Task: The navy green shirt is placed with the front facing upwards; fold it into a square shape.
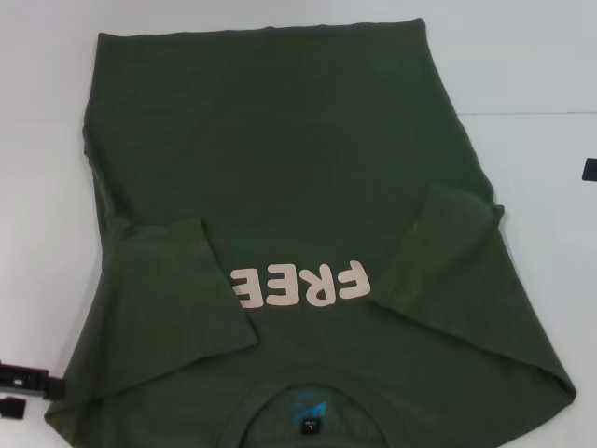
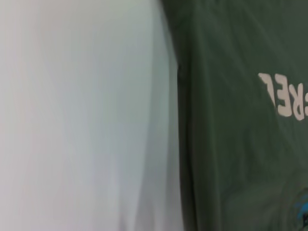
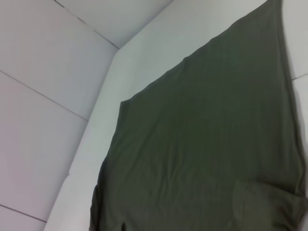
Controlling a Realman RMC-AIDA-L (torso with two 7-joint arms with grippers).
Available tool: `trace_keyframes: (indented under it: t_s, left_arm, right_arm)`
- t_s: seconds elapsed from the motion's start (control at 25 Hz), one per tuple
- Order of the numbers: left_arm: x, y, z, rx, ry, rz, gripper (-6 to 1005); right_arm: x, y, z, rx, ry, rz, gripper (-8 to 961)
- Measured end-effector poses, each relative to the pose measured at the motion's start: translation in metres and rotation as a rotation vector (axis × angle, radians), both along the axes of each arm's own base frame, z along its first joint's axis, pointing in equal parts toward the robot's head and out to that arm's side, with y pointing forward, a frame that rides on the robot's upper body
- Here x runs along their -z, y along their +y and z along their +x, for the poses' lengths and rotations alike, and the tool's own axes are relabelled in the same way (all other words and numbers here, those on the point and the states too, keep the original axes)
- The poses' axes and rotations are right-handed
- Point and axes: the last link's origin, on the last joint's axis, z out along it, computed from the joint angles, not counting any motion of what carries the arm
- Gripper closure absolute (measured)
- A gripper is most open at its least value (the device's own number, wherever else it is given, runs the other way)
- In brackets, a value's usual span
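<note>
The navy green shirt (image 1: 280, 187) lies flat on the white table, front up, collar (image 1: 312, 411) toward me and hem at the far side. Both short sleeves are folded inward onto the body, one at the left (image 1: 177, 280) and one at the right (image 1: 448, 261). Pale "FREE" lettering (image 1: 300, 285) shows between them. My left gripper (image 1: 23, 385) shows as dark parts at the near left edge, just off the shirt's shoulder corner. A dark piece of my right gripper (image 1: 590, 170) sits at the right edge, clear of the cloth. The shirt also shows in the left wrist view (image 2: 240, 120) and the right wrist view (image 3: 207, 144).
White table (image 1: 541, 65) surrounds the shirt on the left, right and far sides. In the right wrist view, white wall panels (image 3: 43, 72) rise behind the table's far edge.
</note>
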Motion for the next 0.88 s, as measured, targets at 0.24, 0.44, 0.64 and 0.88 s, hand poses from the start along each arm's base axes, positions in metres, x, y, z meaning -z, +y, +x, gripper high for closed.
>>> trace_keyframes:
  t_s: [0.24,0.44,0.64,0.88]
  left_arm:
    - [0.014,0.004,0.005,0.024,0.033,-0.037,94]
    - [0.022,0.009,0.010,0.040,0.036,-0.051,94]
    - [0.026,0.011,0.012,0.043,0.035,-0.055,94]
    - [0.028,0.012,0.014,0.045,0.032,-0.057,94]
  right_arm:
    - [0.002,0.000,-0.001,-0.006,-0.001,0.000,101]
    - [0.005,0.000,0.000,-0.007,0.004,-0.006,101]
    - [0.007,0.000,0.002,-0.006,0.008,-0.009,101]
    - [0.007,0.002,0.002,-0.002,0.003,0.000,102]
